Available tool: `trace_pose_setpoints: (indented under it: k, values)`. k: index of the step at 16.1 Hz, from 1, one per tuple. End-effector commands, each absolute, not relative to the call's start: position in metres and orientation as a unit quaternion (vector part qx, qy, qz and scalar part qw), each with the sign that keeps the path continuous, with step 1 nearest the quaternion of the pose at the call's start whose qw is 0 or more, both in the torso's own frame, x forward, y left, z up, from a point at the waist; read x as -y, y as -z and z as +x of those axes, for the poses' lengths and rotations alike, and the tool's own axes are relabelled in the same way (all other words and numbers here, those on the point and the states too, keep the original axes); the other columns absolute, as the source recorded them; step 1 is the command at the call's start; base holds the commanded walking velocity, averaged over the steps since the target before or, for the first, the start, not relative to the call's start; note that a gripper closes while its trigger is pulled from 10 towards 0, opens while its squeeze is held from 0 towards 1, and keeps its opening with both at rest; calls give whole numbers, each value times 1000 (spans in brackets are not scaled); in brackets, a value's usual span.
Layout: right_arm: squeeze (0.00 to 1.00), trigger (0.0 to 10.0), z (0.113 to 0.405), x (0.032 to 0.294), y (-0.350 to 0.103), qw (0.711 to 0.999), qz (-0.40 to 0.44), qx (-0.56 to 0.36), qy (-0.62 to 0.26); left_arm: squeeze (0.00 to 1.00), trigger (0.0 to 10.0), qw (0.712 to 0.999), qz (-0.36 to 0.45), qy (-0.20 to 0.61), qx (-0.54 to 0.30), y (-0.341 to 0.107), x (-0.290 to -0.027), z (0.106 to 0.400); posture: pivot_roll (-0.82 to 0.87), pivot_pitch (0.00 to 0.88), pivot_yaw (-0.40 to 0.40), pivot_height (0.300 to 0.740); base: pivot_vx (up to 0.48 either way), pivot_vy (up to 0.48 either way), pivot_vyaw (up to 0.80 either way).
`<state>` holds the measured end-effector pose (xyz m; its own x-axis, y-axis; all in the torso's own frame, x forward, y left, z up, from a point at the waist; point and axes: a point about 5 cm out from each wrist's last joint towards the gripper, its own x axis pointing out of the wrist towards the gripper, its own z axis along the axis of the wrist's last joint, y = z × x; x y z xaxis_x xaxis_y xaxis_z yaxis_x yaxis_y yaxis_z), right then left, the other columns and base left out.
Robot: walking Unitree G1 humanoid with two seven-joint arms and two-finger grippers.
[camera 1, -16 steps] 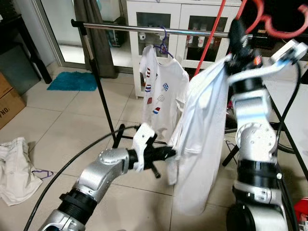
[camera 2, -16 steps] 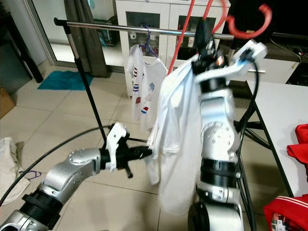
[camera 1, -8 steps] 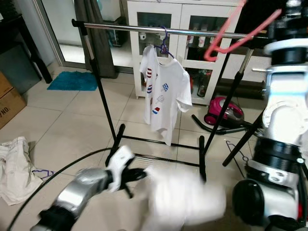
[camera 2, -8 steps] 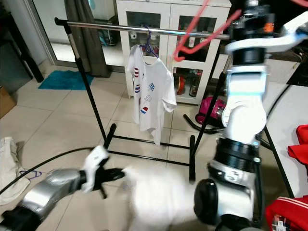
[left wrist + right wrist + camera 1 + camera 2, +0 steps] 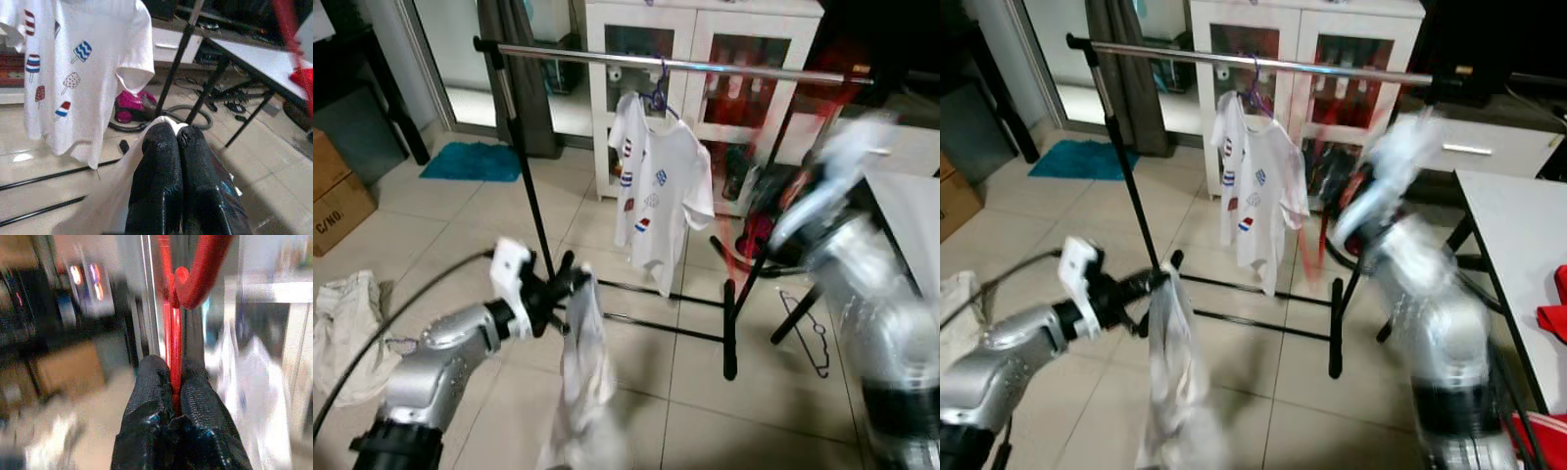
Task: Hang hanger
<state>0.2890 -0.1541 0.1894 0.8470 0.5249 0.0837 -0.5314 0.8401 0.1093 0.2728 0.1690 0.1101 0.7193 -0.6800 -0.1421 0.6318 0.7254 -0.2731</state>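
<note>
My left gripper (image 5: 572, 285) is low at the left, in front of the rack, and shut on a plain white shirt (image 5: 584, 364) that hangs limp from it toward the floor. In the left wrist view its fingers (image 5: 164, 147) pinch the cloth's edge. My right arm (image 5: 850, 257) is a motion blur at the right. In the right wrist view the right gripper (image 5: 174, 380) is shut on a red hanger (image 5: 175, 340), which also appears as a red streak (image 5: 1310, 245). The metal rack bar (image 5: 705, 65) carries a popsicle-print shirt (image 5: 656, 191) on a purple hanger (image 5: 658, 95).
A white cabinet (image 5: 715, 34) stands behind the rack. A black hanger (image 5: 810, 331) and crumpled white clothes (image 5: 340, 323) lie on the tile floor. There are cardboard boxes (image 5: 335, 191) at the left, a teal mat (image 5: 475, 162), and a white table (image 5: 1518, 245) at the right.
The white shirt slid off the red hanger, dropped, and now hangs from my left gripper, which has risen. My right arm swung down from high up with the bare hanger.
</note>
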Motion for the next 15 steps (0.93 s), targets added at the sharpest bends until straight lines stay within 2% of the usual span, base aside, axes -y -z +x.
trace_pose_setpoints:
  k: [1,2,3,4,5,7,11,13,15]
  values:
    - [0,2314,281,153,-186,963,40,6,-267,0,0,929,-110,330,-124,-115,-169,271,48,0,13,740,0,0,0]
    - [0,10000,273,157,-170,968,34,-33,-247,0,0,927,-114,331,-136,-115,-165,267,47,0,14,740,0,0,0]
    - [0,10000,260,162,-148,972,20,-81,-220,0,1804,924,-108,336,-151,-116,-160,261,42,0,17,740,0,0,0]
    - [0,10000,252,164,-136,973,12,-103,-205,0,6039,928,-101,331,-138,-118,-159,260,39,0,20,740,0,0,0]
    - [0,10000,232,167,-113,974,-2,-141,-179,0,10000,952,-99,265,-118,-118,-164,263,37,0,22,740,0,0,0]
    - [0,10000,220,168,-102,973,-21,-180,-144,0,10000,972,-34,189,-138,-113,-173,262,32,0,30,740,0,0,0]
    - [0,10000,213,171,-112,977,-5,-165,-135,0,10000,955,-137,211,-159,-118,-167,241,30,20,23,740,0,0,0]
    - [0,10000,206,169,-121,975,22,-159,-155,0,10000,965,-88,200,-142,-121,-164,235,39,26,13,740,0,0,-800]
    - [0,10000,200,168,-123,973,17,-163,-164,0,10000,973,-74,179,-122,-125,-161,234,42,27,16,740,0,0,-800]
